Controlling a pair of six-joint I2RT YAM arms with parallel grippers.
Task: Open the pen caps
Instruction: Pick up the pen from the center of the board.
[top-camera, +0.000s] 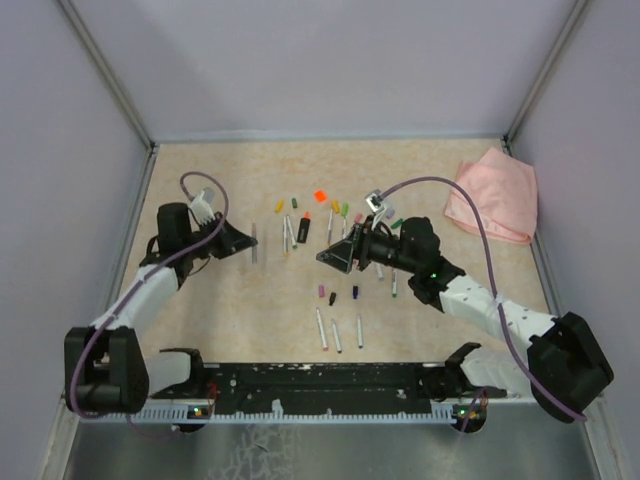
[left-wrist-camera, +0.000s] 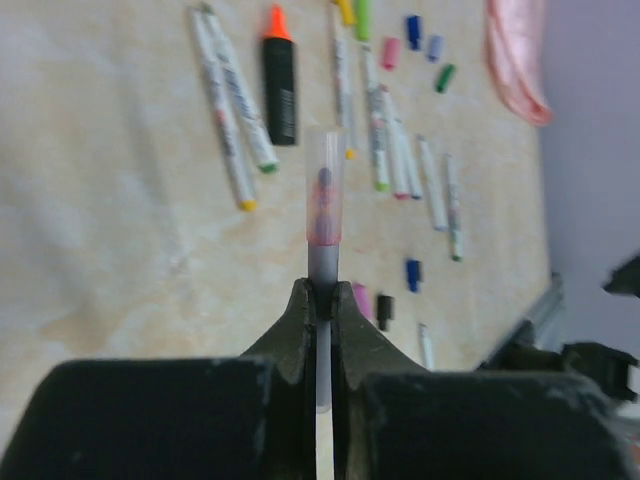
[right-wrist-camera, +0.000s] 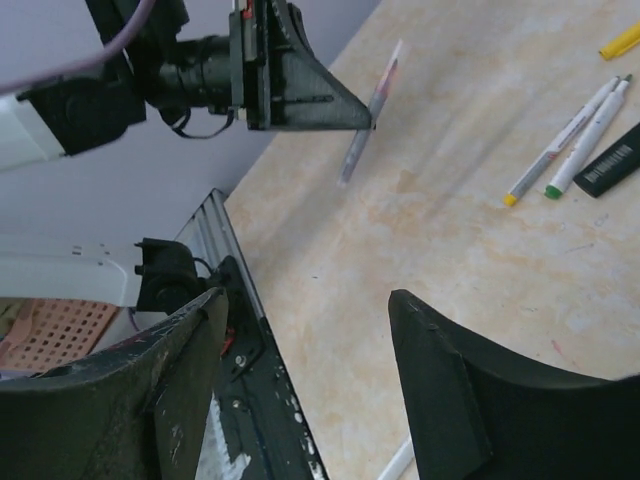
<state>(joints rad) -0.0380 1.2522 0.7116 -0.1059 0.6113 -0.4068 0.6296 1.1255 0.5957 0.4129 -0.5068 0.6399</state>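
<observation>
beige table: l gripper clamped on pen, clear cap past jaws; r gripper apart, empty.

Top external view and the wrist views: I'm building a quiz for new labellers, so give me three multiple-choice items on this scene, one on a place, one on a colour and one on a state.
1. Where does the pink cloth lie on the table?
A. between the arm bases
B. at the far right
C. at the far left

2. What colour is the end of the black highlighter?
A. blue
B. green
C. orange

3. How is the left gripper?
A. shut on a pen
B. wide open and empty
C. shut on the cloth

Answers:
1 B: the top view shows the cloth by the right wall, far from the bases.
2 C: the left wrist view shows an orange end on the black body.
3 A: the fingers pinch a grey barrel whose capped end sticks out ahead of them.
</observation>
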